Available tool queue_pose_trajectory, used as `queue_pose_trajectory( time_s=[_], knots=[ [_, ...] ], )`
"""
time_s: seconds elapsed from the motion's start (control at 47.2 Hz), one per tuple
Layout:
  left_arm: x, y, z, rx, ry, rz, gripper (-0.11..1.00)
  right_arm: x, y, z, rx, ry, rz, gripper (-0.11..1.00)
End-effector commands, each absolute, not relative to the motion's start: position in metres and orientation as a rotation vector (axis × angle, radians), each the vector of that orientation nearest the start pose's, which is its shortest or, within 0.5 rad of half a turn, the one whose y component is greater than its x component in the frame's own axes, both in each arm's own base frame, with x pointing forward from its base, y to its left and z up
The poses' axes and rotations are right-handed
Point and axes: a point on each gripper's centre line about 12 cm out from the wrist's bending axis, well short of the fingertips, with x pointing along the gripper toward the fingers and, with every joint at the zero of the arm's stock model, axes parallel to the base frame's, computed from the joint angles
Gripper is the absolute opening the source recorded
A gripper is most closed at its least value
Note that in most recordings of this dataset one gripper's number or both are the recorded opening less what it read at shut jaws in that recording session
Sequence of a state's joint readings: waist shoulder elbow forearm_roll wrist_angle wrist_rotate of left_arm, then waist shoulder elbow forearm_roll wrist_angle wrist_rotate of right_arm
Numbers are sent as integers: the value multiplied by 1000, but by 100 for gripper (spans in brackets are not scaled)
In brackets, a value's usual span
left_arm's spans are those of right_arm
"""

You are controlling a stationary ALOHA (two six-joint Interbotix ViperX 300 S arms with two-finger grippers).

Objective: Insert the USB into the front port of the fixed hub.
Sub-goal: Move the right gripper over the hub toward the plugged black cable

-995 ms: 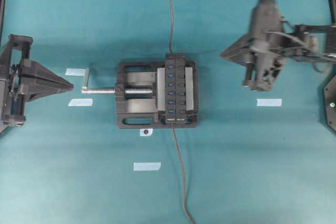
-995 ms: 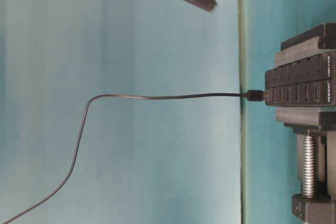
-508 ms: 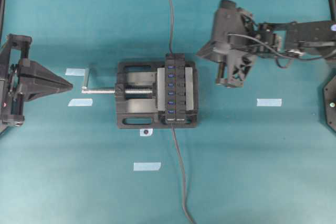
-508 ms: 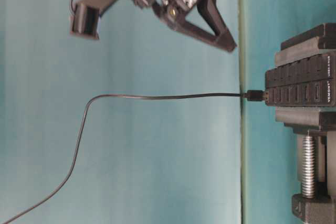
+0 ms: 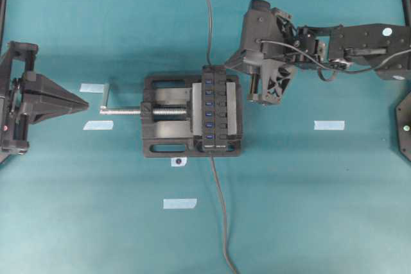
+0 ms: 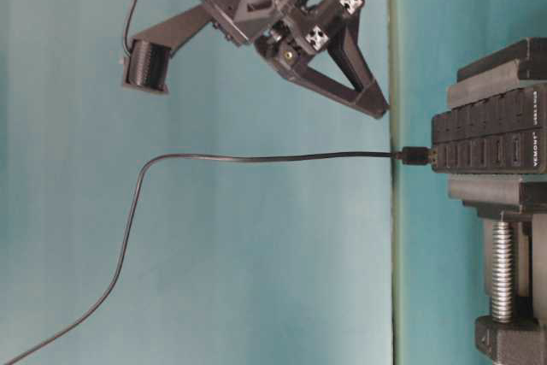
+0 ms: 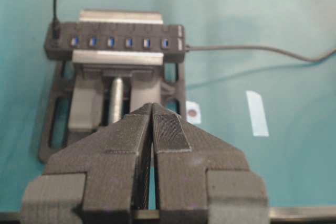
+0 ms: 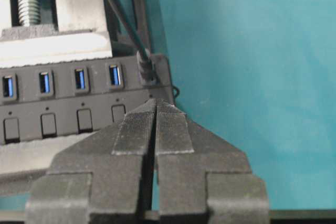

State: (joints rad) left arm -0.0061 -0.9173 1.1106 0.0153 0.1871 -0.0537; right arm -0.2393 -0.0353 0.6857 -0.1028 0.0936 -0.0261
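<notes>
The right fingers (image 8: pixel 155 109) are pressed flat together with nothing between them, their tips hanging just above the end of the fixed hub (image 5: pixel 214 108) where a cable is plugged in; in the right wrist view the hub's row of blue slots and black buttons runs off to the left of the tips, and bare teal worktop (image 5: pixel 321 210) lies to their right. From overhead, the right fingers (image 5: pixel 226 67) sit just off the hub's far end, on its right side. At table level they (image 6: pixel 382 111) hang above and apart from the USB (image 6: pixel 416 156), which is seated in the front end of the hub (image 6: pixel 489 143), with its cable (image 6: pixel 256 157) running away across the worktop. The hub lies clamped in a black vise (image 5: pixel 160 117) with a silver screw (image 5: pixel 128 111). The left fingers (image 7: pixel 153 109) are also closed tight and hold nothing; ahead of them stand the vise (image 7: pixel 113 98) and, beyond it, the hub (image 7: pixel 116 41) lying crosswise. From overhead the left fingers (image 5: pixel 85 102) point at the screw's handle, near but apart from it, between two strips of pale tape (image 5: pixel 92 87) on the worktop. A small white tag with a dark dot (image 5: pixel 178 162) lies just beside the vise.
</notes>
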Motion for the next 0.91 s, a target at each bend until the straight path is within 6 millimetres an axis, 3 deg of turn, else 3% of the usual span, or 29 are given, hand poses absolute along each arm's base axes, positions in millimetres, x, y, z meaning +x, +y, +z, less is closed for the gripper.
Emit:
queue_pose_trajectory(
  time_s=[0.0, 0.614, 0.783, 0.889],
  knots=[
    [204, -1, 261, -35, 364, 4, 0, 370, -92, 178, -52, 720, -189, -2],
    [205, 1, 262, -34, 359, 14, 0, 382, -96, 175, -53, 722, -190, 0],
    [204, 1, 262, -34, 356, 14, 0, 382, -96, 175, -54, 728, -190, 6],
    [204, 1, 263, -34, 353, 14, 0, 382, -96, 175, -52, 727, -190, 17]
  ],
)
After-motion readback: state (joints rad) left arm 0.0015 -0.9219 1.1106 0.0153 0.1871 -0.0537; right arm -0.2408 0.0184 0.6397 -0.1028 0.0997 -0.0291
